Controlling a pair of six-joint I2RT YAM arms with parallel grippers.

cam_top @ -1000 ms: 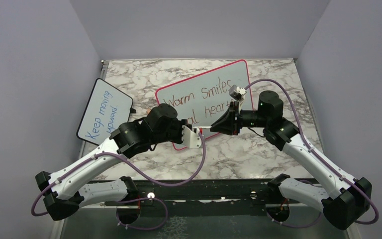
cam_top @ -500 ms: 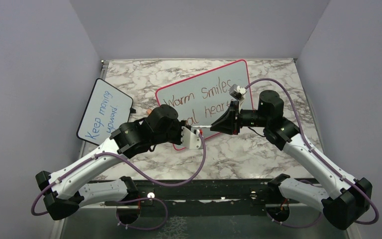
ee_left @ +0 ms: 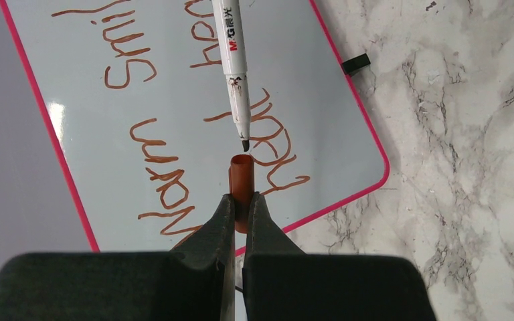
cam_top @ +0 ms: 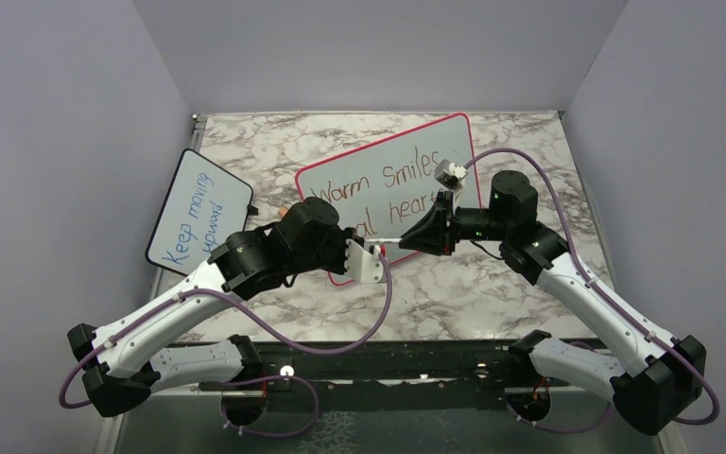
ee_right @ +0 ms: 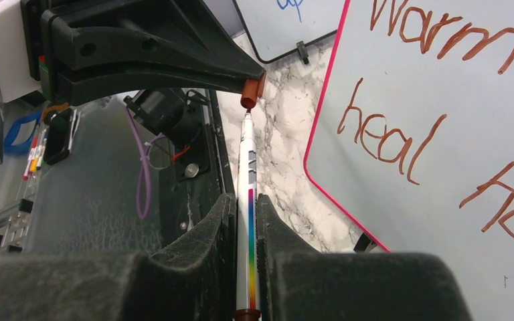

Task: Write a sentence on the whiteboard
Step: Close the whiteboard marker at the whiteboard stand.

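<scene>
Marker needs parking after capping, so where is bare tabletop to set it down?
Bare marble table: back right, beside the whiteboard; in front of it toward the arm bases; back left, between it and the small black-framed board. Crowded: the whiteboard's near corner, where the left tool with the cap faces the right tool with the marker.

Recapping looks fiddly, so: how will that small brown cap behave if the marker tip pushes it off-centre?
The cap looks like rigid plastic, so it should not buckle. Only its lower end is pinched by the left gripper, so it may pivot or slip. It is round, so if dropped it would probably roll.
</scene>
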